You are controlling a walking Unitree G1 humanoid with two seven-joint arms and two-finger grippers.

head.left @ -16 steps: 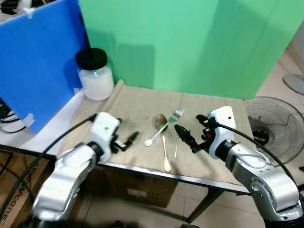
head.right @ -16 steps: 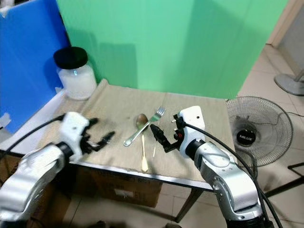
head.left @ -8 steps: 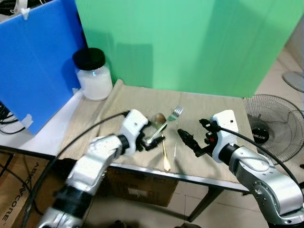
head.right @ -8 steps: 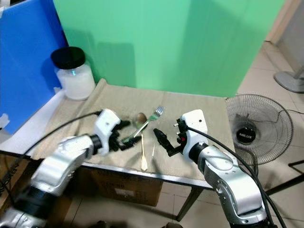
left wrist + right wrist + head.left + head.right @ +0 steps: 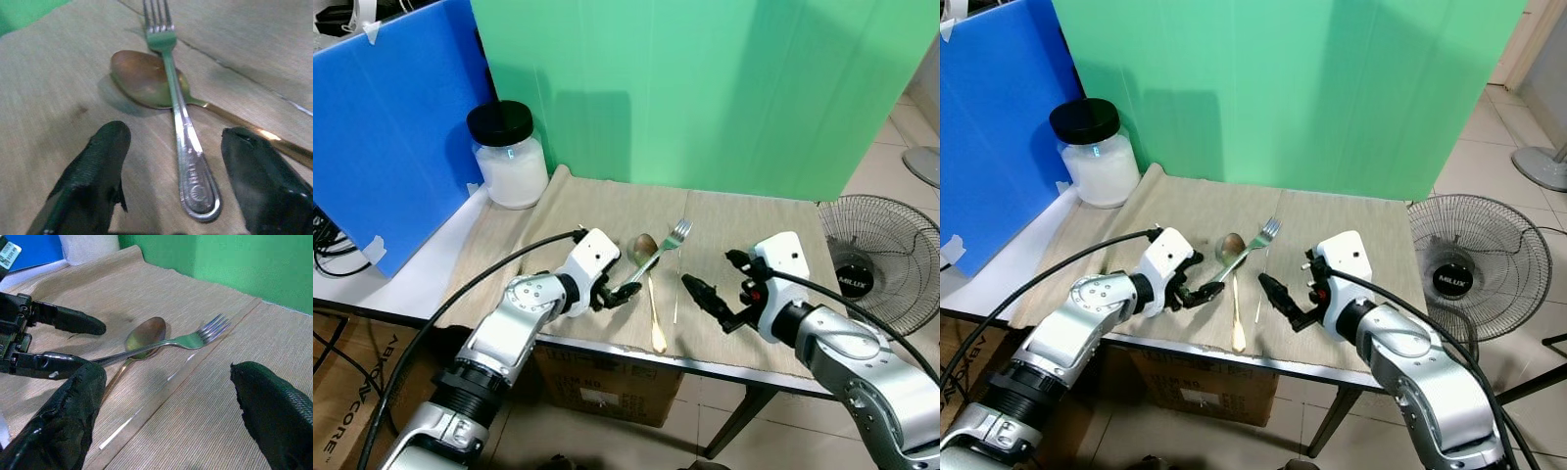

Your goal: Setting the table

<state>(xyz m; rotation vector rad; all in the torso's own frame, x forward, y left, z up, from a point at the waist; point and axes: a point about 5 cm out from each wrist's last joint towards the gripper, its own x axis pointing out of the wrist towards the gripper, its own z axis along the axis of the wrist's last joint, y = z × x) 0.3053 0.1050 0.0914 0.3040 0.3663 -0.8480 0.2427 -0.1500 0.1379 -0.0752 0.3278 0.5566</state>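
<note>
A: Two hands appear in the lower half of the left eye view. We see the left hand (image 5: 615, 293) low over the cloth-covered tabletop (image 5: 578, 211), its fingers (image 5: 93, 166) spread wide on either side of the handle end of the silver fork (image 5: 655, 258); neither finger touches the handle in the left wrist view.

B: And the right hand (image 5: 707, 298)?

A: We place it right of centre, held well above the cloth, fingers spread wide, grasping nothing. It points toward the cutlery at frame centre.

B: How does the cutlery lie?

A: The fork runs diagonally, tines toward the green backdrop (image 5: 724, 88) at the top of the frame. Its shaft crosses over the bowl of the gold spoon (image 5: 650, 290), whose handle extends down toward the near tabletop edge. A thin pale gap in the cloth's seam runs just to the right of the spoon, parallel to it.

B: Other items?

A: A white jar with a black lid (image 5: 508, 153) stands at upper left, beside a blue board (image 5: 391, 117). A floor fan (image 5: 876, 264) sits at the right edge.
</note>
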